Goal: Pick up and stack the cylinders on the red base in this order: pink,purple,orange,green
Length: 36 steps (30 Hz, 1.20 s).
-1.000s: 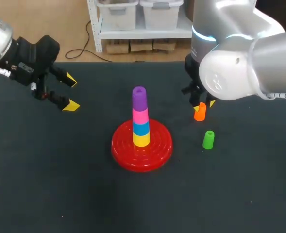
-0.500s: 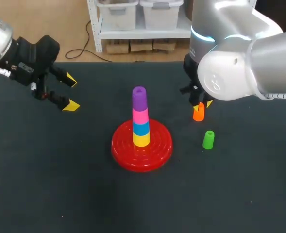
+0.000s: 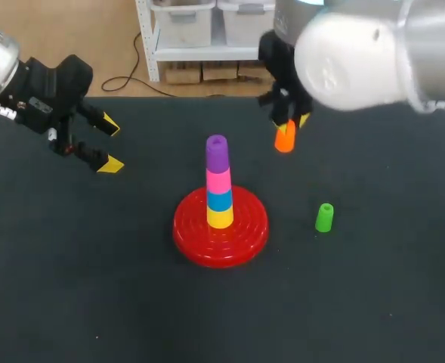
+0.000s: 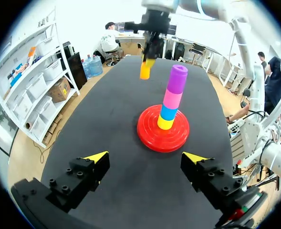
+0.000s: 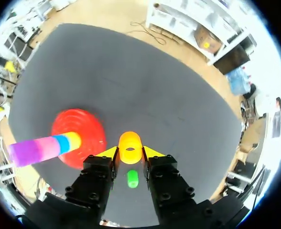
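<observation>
A red base (image 3: pixel 245 234) sits near the middle of the dark tabletop (image 3: pixel 94 287). Four cylinders stand stacked upright on it: yellow (image 3: pixel 220 218) at the bottom, then blue (image 3: pixel 220 200), pink (image 3: pixel 219 181) and purple (image 3: pixel 217 153) on top.

The right claw (image 3: pixel 292 123) is at about 1 o'clock from the base. Its two yellow-tipped fingers are closed on the orange cylinder (image 3: pixel 285 138), one on each side. The cylinder hangs upright below the tips, and in the left wrist view it looks clear of the tabletop.

The green cylinder (image 3: pixel 324 217) stands alone on the tabletop at about 3 o'clock from the base, apart from both the base and the claw.

The left claw (image 3: pixel 107 144) is well away at about 10 o'clock from the base. Its fingers are spread wide and hold nothing. In its own wrist view the base and stack lie ahead of it, between the lines of the two tips.
</observation>
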{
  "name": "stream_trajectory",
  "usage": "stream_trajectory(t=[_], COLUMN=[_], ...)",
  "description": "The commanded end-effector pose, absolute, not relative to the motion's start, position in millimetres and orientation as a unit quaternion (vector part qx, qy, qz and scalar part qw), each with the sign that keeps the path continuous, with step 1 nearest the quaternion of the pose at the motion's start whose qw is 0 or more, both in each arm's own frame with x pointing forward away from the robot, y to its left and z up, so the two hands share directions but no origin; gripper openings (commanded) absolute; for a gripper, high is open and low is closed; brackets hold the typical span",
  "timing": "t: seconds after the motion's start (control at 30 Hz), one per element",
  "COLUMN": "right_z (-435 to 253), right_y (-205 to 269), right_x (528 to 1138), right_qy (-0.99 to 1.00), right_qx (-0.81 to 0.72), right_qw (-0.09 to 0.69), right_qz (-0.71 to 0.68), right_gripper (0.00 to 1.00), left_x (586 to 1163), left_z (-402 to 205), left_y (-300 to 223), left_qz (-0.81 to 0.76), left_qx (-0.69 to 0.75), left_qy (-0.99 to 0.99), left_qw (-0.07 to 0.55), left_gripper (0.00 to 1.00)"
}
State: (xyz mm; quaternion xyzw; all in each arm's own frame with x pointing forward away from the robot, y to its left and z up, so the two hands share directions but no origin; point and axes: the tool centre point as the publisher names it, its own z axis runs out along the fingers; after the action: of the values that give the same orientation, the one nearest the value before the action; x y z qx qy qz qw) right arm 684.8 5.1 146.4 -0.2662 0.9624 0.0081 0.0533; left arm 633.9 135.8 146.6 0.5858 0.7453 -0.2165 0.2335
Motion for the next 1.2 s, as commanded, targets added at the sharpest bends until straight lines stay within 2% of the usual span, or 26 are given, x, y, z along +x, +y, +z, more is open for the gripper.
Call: stream_trajectory(t=[0.03, 0.37, 0.8, 1.2], right_z=[209, 259, 258, 248], right_y=[11, 46, 93, 111], right_x=[659, 629, 609, 601], right_qy=[0.955, 0.926, 0.898, 0.887], right_qx=[-0.290, -0.367, -0.432, -0.456], right_qw=[0.061, 0.084, 0.079, 0.071], right_qz=[0.007, 0.021, 0.007, -0.001], right_gripper=[0.00, 0.00, 0.00, 0.00], left_x=[634, 634, 634, 634], left_z=[147, 147, 147, 147], left_y=[136, 136, 136, 136], left_qz=[-0.216, -0.216, -0.216, -0.216], left_qx=[0.586, 0.586, 0.586, 0.586], left_qy=[0.746, 0.746, 0.746, 0.746], left_qw=[0.232, 0.232, 0.232, 0.232], left_gripper=[1.00, 1.00, 1.00, 1.00])
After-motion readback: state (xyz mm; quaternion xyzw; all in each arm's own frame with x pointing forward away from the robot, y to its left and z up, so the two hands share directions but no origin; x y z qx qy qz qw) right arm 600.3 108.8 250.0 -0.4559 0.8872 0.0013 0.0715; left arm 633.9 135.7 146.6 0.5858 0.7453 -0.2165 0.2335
